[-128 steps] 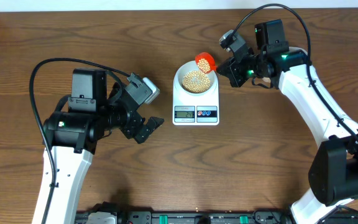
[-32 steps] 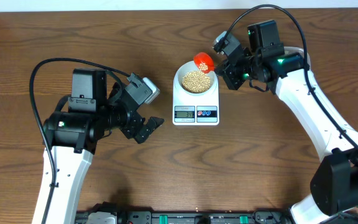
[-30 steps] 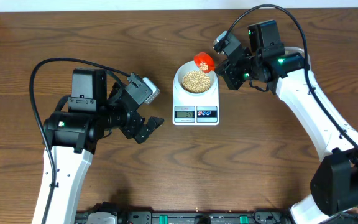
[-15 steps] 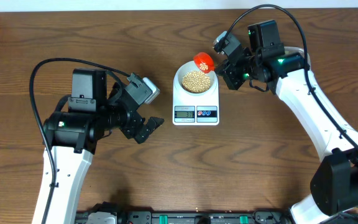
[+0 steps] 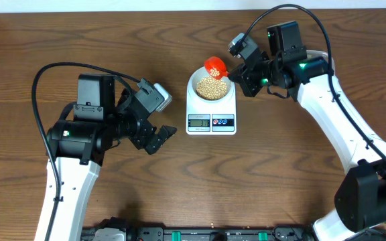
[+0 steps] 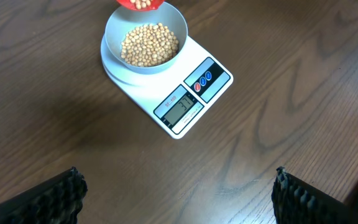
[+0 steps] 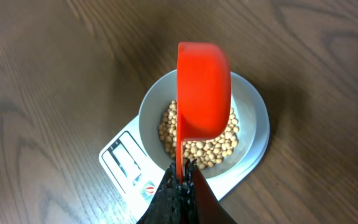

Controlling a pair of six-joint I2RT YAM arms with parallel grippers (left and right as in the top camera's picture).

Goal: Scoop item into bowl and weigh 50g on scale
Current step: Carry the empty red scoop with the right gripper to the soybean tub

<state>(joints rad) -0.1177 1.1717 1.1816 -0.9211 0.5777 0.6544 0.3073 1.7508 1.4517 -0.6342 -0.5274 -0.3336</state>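
The white scale [image 5: 228,107] sits mid-table with the pale bowl [image 5: 194,84] on it, holding tan beans [image 5: 211,88]. My right gripper [image 5: 238,71] is shut on the thin handle of a red scoop [image 5: 214,65], which hangs over the bowl's far rim. From the right wrist the scoop [image 7: 204,87] is seen from its back, tipped on edge above the beans [image 7: 211,148], its handle between my right gripper [image 7: 182,169]. The left wrist view shows a few beans in the scoop [image 6: 140,4] above the bowl [image 6: 112,28]. My left gripper [image 5: 161,139] stands open and empty, left of the scale [image 6: 215,67].
The scale's display [image 6: 180,109] and three round buttons [image 6: 202,81] face the table's near side. Bare wood surrounds the scale. A black rail [image 5: 200,234] runs along the table's front edge.
The red scoop has shifted slightly left over the bowl's far rim and turned a little in my right gripper. The left arm has not moved.
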